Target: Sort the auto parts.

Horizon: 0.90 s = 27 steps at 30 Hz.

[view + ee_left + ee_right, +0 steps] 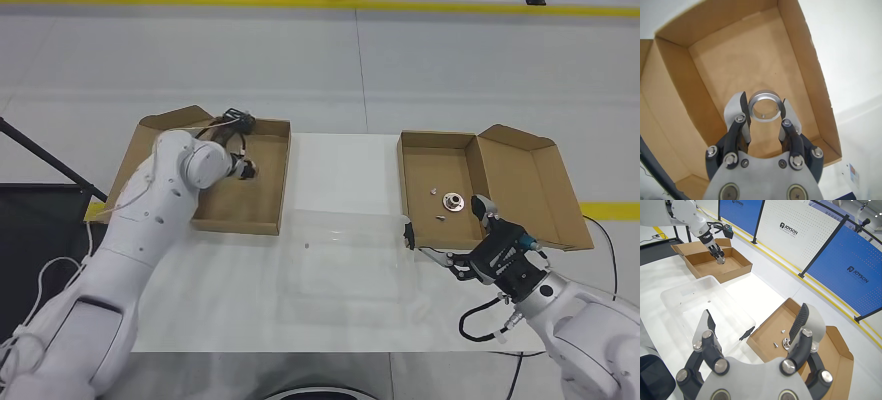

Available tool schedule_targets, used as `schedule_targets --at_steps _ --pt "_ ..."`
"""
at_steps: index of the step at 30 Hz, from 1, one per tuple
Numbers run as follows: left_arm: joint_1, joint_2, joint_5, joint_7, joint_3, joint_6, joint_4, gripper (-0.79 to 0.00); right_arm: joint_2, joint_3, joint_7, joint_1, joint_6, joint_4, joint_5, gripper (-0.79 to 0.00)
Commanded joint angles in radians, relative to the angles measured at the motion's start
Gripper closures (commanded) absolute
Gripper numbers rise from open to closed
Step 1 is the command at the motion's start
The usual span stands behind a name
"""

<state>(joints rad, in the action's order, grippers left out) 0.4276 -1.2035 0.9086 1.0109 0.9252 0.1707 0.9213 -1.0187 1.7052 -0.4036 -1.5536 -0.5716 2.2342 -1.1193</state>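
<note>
Left gripper (pixel 764 110) pinches a silver metal ring (pixel 763 93) across its outer wall. The fingers are closed only to the ring's width, one pad on each side, with the hole facing the wrist camera. The ring is well above the floor of the open brown cardboard box on the left (pixel 745 56), about mid-floor and well off all the walls. Judgement: this is the drop-off spot for ring parts, and gripping across the diameter should let it land flat on release. Walls are low and the flap is folded out on the side away from the bin, so a straight lift out looks unobstructed.

Right gripper (pixel 755 309) is spread wide and holds nothing. It hovers where the clear plastic bin (pixel 696 298) comes just beside the open brown cardboard box on the right (pixel 770 321). One finger hangs over that box, the other over the bin. The box holds a flanged round metal hub (pixel 786 343) and two small silver bolts (pixel 783 330), apart from each other in the nearer half of the floor. The arm is probably parked here to stay out of the left arm's way.

The bin sits mid white table (pixel 340 160) between the boxes and looks nearly empty apart from specks I can't identify. Risk: the bin rim and box wall are close under the right fingers if the gripper dips.
</note>
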Motion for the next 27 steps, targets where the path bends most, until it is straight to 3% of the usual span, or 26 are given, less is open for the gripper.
schedule_targets --at_steps 1,10,11,12,13,20,21,22,24,27 --pt "-0.021 -0.015 -0.003 -0.001 -0.031 0.0 -0.052 0.0 0.0 0.0 0.0 0.0 0.0 0.0 0.0 -0.785" --pt "-0.096 -0.079 -0.038 -0.01 -0.118 0.03 -0.251 0.0 0.0 0.0 0.0 0.0 0.0 0.0 0.0 -0.785" --pt "-0.103 -0.084 -0.04 -0.013 -0.124 0.033 -0.265 -0.04 0.0 0.0 0.0 0.0 0.0 0.0 0.0 -0.785" --pt "-0.109 -0.089 -0.043 -0.02 -0.127 0.033 -0.28 -0.197 0.0 0.0 0.0 0.0 0.0 0.0 0.0 -0.785" --pt "-0.113 -0.094 -0.046 -0.025 -0.131 0.036 -0.292 -0.265 0.0 0.0 0.0 0.0 0.0 0.0 0.0 -0.785" --pt "-0.137 -0.119 -0.054 -0.06 -0.148 0.048 -0.362 -0.422 0.0 0.0 0.0 0.0 0.0 0.0 0.0 -0.785" --pt "-0.141 -0.121 -0.058 -0.065 -0.147 0.051 -0.369 -0.483 0.0 0.0 0.0 0.0 0.0 0.0 0.0 -0.785" --pt "-0.146 -0.121 -0.066 -0.072 -0.142 0.054 -0.376 -0.61 0.0 0.0 0.0 0.0 0.0 0.0 0.0 -0.785" --pt "-0.156 -0.12 -0.077 -0.081 -0.131 0.068 -0.387 -0.73 0.0 0.0 0.0 0.0 0.0 0.0 0.0 -0.785" --pt "-0.165 -0.111 -0.085 -0.095 -0.111 0.089 -0.391 -0.785 0.0 0.0 0.0 0.0 0.0 0.0 0.0 -0.785"
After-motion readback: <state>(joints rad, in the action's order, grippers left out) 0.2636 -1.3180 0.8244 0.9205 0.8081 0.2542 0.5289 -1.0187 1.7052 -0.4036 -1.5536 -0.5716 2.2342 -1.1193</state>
